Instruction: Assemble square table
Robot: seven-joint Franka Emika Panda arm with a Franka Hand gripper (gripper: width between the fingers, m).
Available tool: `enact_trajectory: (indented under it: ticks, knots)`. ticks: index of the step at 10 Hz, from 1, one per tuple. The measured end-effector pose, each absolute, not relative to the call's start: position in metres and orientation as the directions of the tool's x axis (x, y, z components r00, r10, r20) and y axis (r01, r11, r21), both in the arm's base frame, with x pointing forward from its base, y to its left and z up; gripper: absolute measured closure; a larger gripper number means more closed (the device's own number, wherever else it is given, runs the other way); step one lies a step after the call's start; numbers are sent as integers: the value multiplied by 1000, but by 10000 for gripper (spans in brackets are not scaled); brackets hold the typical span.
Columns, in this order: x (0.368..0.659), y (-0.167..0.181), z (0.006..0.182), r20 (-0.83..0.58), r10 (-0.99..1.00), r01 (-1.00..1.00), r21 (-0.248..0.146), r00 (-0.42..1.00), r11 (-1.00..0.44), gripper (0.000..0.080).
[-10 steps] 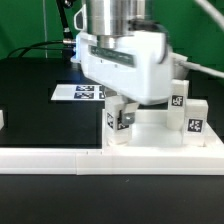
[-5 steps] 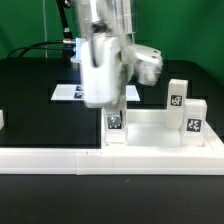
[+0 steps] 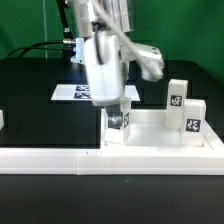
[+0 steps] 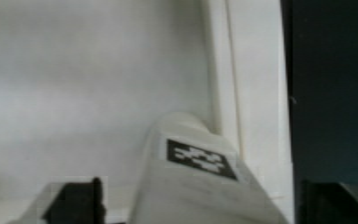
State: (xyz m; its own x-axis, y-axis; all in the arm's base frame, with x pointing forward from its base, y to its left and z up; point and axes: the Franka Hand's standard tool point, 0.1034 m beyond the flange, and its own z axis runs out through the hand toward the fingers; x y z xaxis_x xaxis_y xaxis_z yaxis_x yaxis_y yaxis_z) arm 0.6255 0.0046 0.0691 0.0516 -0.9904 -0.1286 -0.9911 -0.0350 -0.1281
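gripper (image 4: 202, 205) spread, astride leg (image 3: 119, 122) | 2 legs (image 3: 186, 112) near | rail (image 3: 60, 158) in front | marker board (image 3: 72, 93) behind

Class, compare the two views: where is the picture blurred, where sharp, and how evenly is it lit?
Exterior view: the arm is smeared by motion blur, while the tagged legs and the marker board stay fairly sharp; lighting is even, white parts bright against the black table. Wrist view: soft overall, the dark fingers at the edge blurred, the leg's tag readable but fuzzy.
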Motion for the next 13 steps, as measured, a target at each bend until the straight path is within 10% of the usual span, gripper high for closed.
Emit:
enact_trajectory:
  ticks: [1, 7, 11, 13]
  knots:
    - [624, 10, 68, -85, -964, -959, -153, 254, -239, 172]
    - [622, 8, 65, 37, -610, -602, -122, 792, -789, 150]
    - [621, 6, 64, 21, -701, -694, -123, 713, -710, 511]
    - [622, 6, 64, 1, -814, -808, -125, 580, -576, 511]
